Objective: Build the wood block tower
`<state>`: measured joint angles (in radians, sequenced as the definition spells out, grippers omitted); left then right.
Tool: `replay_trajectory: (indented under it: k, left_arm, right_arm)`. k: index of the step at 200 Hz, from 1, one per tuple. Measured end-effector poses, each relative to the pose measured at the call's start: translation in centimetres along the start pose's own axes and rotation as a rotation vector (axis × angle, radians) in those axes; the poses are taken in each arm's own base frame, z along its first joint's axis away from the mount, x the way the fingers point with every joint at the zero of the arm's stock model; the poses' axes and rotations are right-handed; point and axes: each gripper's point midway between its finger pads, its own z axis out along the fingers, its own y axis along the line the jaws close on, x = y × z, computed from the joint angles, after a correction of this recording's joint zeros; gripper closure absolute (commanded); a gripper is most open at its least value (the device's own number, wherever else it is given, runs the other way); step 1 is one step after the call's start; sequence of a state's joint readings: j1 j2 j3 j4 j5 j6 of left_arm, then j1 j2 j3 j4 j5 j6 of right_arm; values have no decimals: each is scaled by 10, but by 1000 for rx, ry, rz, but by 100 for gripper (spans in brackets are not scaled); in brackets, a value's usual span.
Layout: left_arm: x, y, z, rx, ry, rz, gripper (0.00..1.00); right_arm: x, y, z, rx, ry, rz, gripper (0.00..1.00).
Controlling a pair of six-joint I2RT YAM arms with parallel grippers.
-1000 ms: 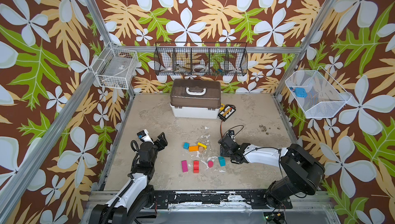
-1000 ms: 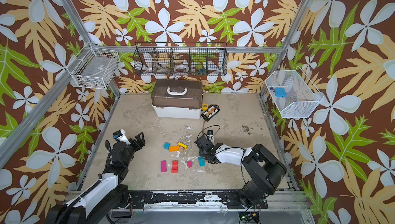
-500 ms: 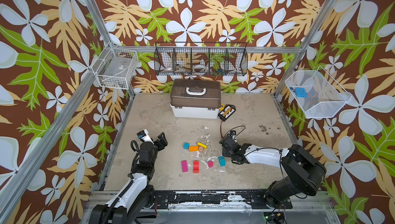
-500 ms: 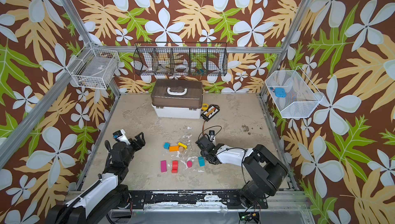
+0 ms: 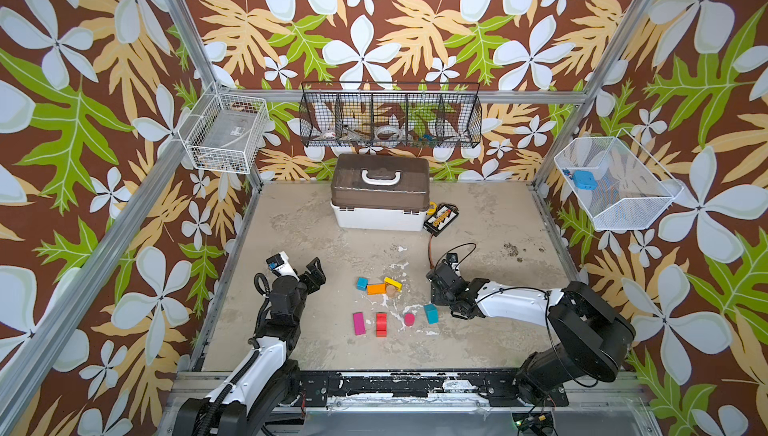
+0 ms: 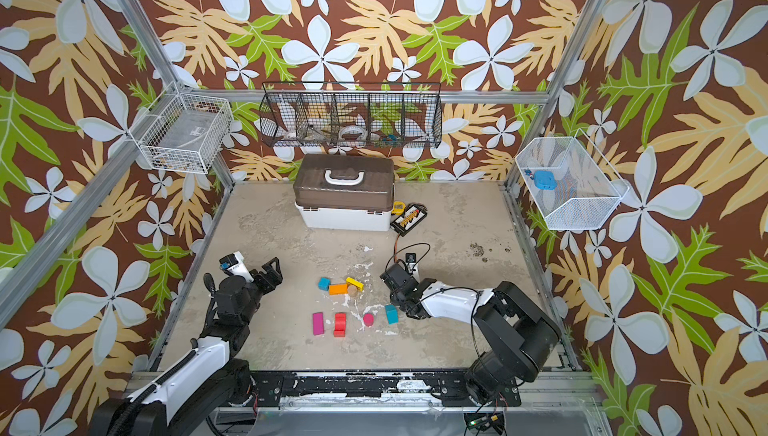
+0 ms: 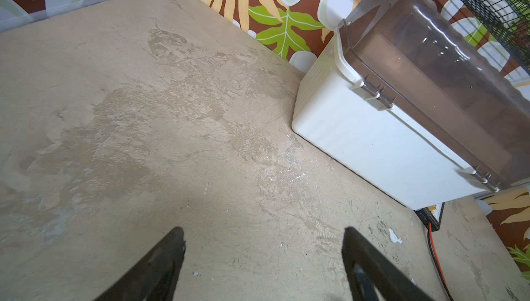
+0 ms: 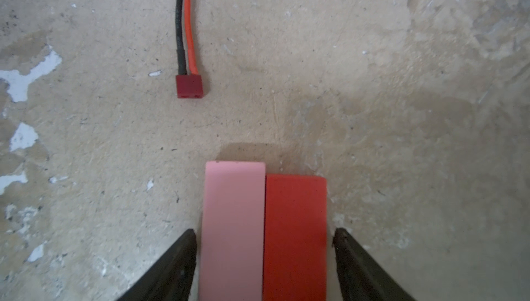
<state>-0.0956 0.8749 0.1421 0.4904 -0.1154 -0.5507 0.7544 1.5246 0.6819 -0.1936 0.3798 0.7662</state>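
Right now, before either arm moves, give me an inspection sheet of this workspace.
Surface: beige table, worn, white chips.
Job's things: nothing stacked; loose teal cube, orange bar, yellow bar, tan cylinder, magenta bar, red block, pink cylinder, teal block; pink bar and red bar side by side.
Clutter: white box with brown lid; black and yellow pack.
Grippers: left gripper open, empty; right gripper open, straddling the pink and red bars.
Cables: red and black wire with red plug, apart from the bars.
Surroundings: leaf-print walls; white wire basket; black wire basket; mesh basket holding a blue thing.
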Motion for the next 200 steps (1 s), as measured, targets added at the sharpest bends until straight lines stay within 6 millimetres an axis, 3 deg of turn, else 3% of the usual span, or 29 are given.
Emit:
replay_trajectory:
  k: [50,87,142,200]
  left_arm:
    - [0,0,0,0,0,0,13]
    - [0,0,0,0,0,0,13]
    - [0,0,0,0,0,0,13]
    - [0,0,0,-1,1,0,13]
  right_arm:
    - [0,-7,-25,-64,-34,13,22]
    - [19,-28,-35,-76,-37,44,28]
    - [36,-51,-34,-85,-24,95,45]
    - [37,-50,-27,-102,7,118,54]
